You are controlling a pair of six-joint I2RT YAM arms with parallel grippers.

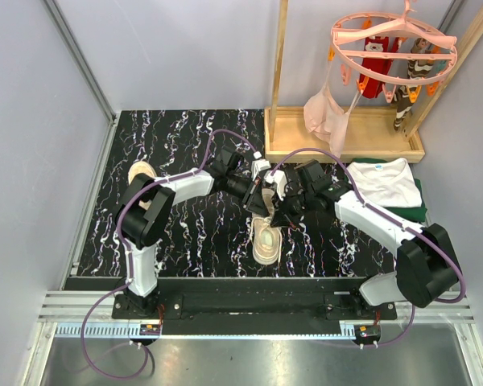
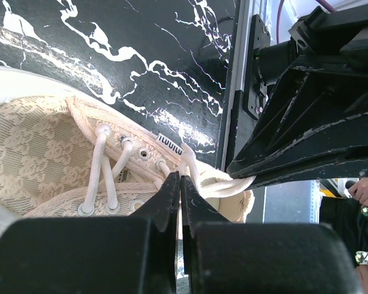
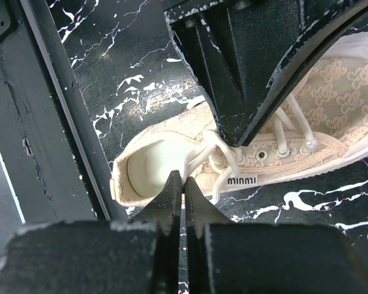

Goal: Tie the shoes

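One shoe (image 1: 266,239) lies mid-table (image 1: 185,241), close to the near edge. Both hands meet over its far end at the laces (image 3: 216,160). The left hand (image 2: 180,184) is fully closed, its tips against a lace strand. The right hand (image 3: 184,184) is also fully closed, beside a loose loop. Whether either traps a strand cannot be confirmed. Risk: a missed or shallow pinch lets the lace slip under tension, and an uneven pull drags the light shoe. The second shoe (image 1: 142,174) lies farther back, near the left edge.
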